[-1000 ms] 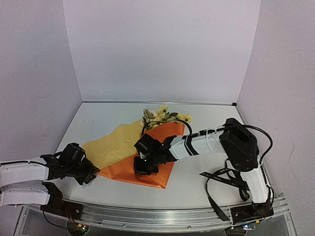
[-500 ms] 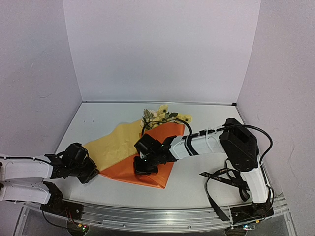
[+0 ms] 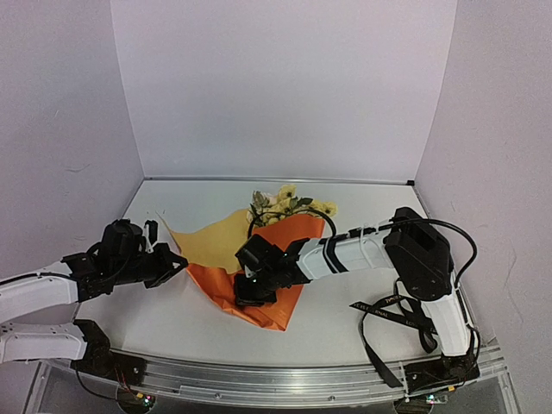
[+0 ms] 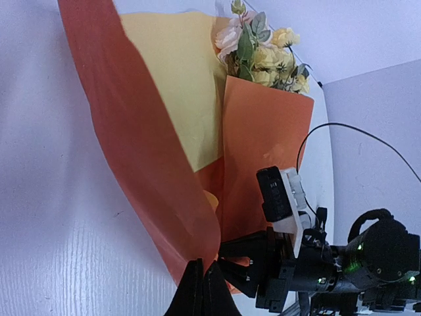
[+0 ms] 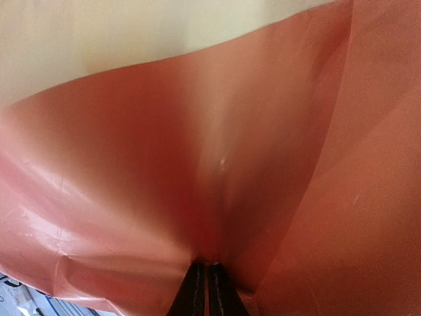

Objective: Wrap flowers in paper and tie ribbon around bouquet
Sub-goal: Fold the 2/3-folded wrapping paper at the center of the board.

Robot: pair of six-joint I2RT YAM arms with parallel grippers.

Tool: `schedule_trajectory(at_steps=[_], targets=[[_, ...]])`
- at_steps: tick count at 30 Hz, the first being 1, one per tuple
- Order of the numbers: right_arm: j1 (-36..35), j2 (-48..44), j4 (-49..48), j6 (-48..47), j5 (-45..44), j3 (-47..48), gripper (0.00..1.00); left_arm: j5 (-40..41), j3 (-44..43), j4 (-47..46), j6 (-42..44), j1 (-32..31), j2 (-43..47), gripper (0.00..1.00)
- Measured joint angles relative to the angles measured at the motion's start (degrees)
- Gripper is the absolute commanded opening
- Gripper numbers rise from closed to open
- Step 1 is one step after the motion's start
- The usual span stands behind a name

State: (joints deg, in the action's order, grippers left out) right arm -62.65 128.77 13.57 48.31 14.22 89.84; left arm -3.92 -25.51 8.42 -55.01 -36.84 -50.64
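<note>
The left gripper [image 4: 200, 286] has its jaws pinched together on a corner of the paper [image 4: 145, 145]. The orange flap stands up off the white table [image 4: 46, 217], its yellow underside showing. Flowers [image 4: 260, 52] poke out at the far end, and the right arm [image 4: 284, 197] rests on the sheet.

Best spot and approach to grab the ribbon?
Likely the lettered stretch of the ribbon just left of the right arm: it lies exposed, clear of the paper. Come from above, closing across its narrow width.
</note>
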Motion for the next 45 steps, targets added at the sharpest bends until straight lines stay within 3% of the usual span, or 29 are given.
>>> schedule_trajectory(at_steps=[5,11,15,21,29,45], targets=[[0.0,0.0,0.0,0.0,0.1,0.0,0.08,0.8,-0.1,3.3,0.6,-0.2,1.3,0.00],[0.0,-0.1,0.1,-0.8,0.5,0.0,0.11,3.9,5.8,5.7,-5.8,-0.2,2.5,0.00],[-0.1,-1.2,4.1,-3.7,0.8,0.0,0.14,4.1,10.3,8.2,-10.1,-0.2,2.5,0.00],[-1.0,-1.8,8.8,-7.2,0.4,1.5,0.17,4.1,10.3,8.1,-11.2,-0.2,2.5,0.00],[-5.1,-1.9,17.2,-12.8,-1.3,6.4,0.12,4.1,10.3,8.2,-11.5,-0.2,2.5,0.00],[-6.0,5.3,19.0,-12.4,-4.1,14.8,0.08,3.9,9.3,9.4,-9.9,-0.2,4.4,0.00]])
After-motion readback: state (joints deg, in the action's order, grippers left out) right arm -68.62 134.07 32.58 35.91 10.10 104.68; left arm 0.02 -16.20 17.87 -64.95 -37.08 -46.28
